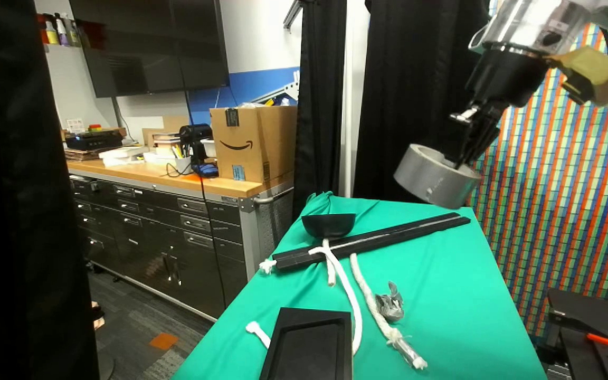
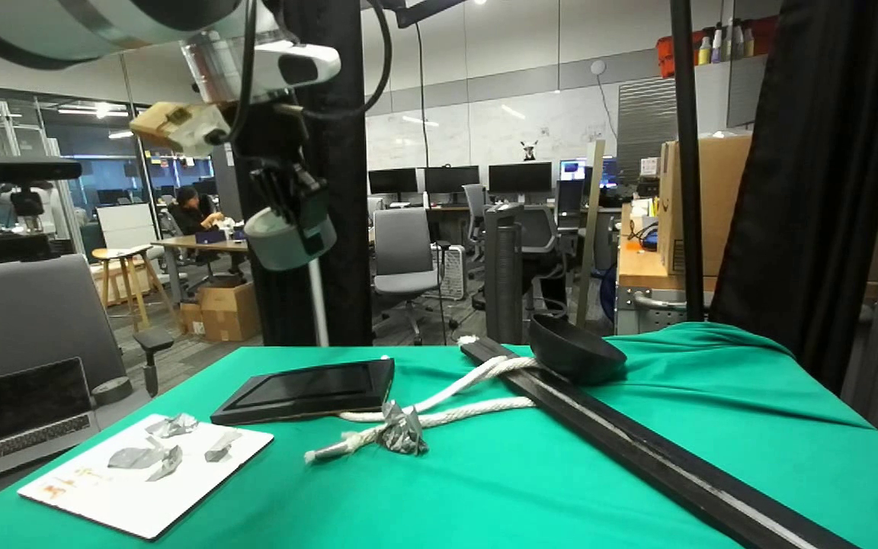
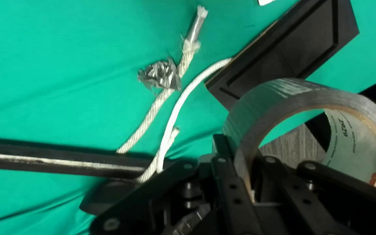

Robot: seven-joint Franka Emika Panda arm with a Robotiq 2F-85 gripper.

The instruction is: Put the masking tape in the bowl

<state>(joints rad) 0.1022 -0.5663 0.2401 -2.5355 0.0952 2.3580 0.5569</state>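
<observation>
The masking tape (image 1: 433, 179) is a grey roll held in the air above the green table. It also shows in an exterior view (image 2: 279, 242) and in the wrist view (image 3: 251, 106). My gripper (image 1: 461, 155) is shut on the roll's wall, one finger inside the ring and one outside, as the wrist view (image 3: 240, 160) shows. The small black bowl (image 1: 328, 226) sits at the table's far end, touching or close to the black stick. It looks tilted in an exterior view (image 2: 572, 354). In the wrist view the bowl (image 3: 108, 197) is partly hidden by the gripper.
A long black stick (image 1: 383, 237) lies across the table beside the bowl. White ropes (image 1: 354, 311) and crumpled grey tape (image 1: 390, 303) lie nearer the middle. A black rectangular slab (image 1: 309, 348) lies on the table. A white board (image 2: 157, 492) with tape scraps lies at one corner.
</observation>
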